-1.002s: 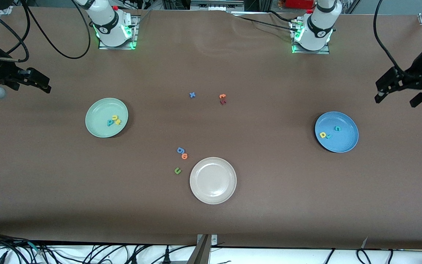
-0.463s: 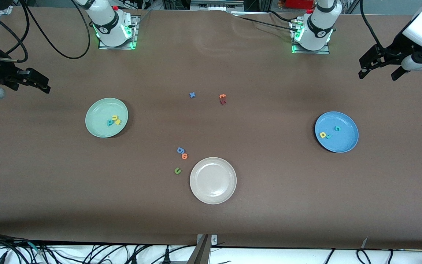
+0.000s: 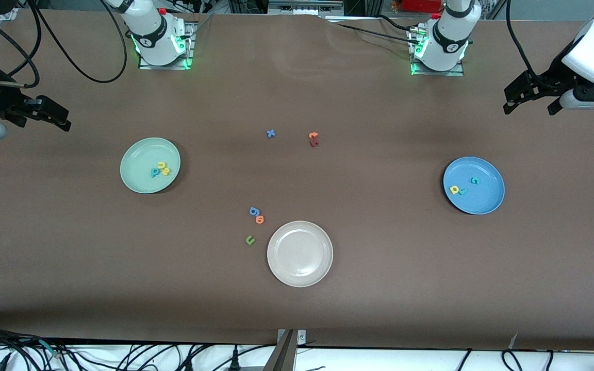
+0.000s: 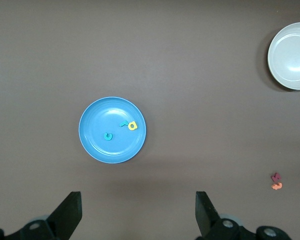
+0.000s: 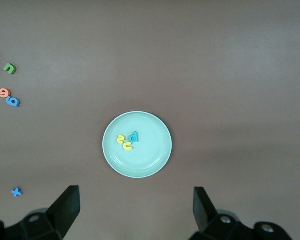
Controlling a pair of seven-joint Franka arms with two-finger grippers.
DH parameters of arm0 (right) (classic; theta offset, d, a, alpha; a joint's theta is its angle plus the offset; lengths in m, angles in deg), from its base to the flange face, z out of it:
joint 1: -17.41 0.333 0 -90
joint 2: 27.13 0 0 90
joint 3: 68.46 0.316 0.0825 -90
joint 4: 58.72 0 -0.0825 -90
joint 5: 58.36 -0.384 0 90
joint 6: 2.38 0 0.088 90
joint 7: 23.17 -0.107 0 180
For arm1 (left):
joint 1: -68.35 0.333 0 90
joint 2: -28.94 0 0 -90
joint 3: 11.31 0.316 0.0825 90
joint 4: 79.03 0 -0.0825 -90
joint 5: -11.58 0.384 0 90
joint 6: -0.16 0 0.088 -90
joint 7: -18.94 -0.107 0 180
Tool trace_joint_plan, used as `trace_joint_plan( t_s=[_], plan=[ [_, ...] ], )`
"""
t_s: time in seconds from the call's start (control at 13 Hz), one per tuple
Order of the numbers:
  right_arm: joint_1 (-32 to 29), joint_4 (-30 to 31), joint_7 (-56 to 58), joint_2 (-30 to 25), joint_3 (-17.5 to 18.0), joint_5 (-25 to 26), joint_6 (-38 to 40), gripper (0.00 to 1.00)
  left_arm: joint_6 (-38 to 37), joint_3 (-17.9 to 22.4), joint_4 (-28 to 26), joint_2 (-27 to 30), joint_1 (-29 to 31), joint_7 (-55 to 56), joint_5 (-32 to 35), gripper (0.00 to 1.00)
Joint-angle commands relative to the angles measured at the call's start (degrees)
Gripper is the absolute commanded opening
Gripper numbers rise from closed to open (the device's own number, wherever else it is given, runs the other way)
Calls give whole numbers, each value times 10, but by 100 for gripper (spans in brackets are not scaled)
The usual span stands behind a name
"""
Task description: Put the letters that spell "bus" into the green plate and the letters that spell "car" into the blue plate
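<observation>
The green plate [image 3: 137, 154] holds a teal p-shaped letter [image 3: 154, 172], a yellow u [image 3: 162, 165] and a yellow s [image 3: 166, 171]; the right wrist view shows the same plate [image 5: 150, 145]. In the blue plate [image 3: 488, 198] lie a teal c [image 3: 475, 180], a yellow a [image 3: 454, 189] and a teal r [image 3: 462, 191], also seen in the left wrist view's plate [image 4: 97, 120]. My left gripper [image 3: 530, 108] hangs open and empty off the blue plate, toward the bases. My right gripper [image 3: 44, 119] waits open at its end of the table, high beside the green plate.
A beige plate [image 3: 300, 253] stands near the front middle. Loose letters lie on the table: a dark green u [image 3: 249, 239], a blue and an orange one [image 3: 256, 215], a blue x [image 3: 270, 133], an orange and a red one [image 3: 313, 139].
My left gripper has drawn away from the blue plate toward the bases' side of the table. The right arm and all letters have stayed put.
</observation>
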Motion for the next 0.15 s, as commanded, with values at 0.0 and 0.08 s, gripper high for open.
trace_joint_plan(
  t_s=[0.0, 0.08],
  plan=[
    [-7, 3, 5, -3, 4, -2, -3, 100, -8, -2, 15, -2, 0, 0, 14, 100],
    [-7, 3, 5, -3, 4, -2, -2, 100, -7, -3, 15, -2, 0, 0, 14, 100]
  ],
)
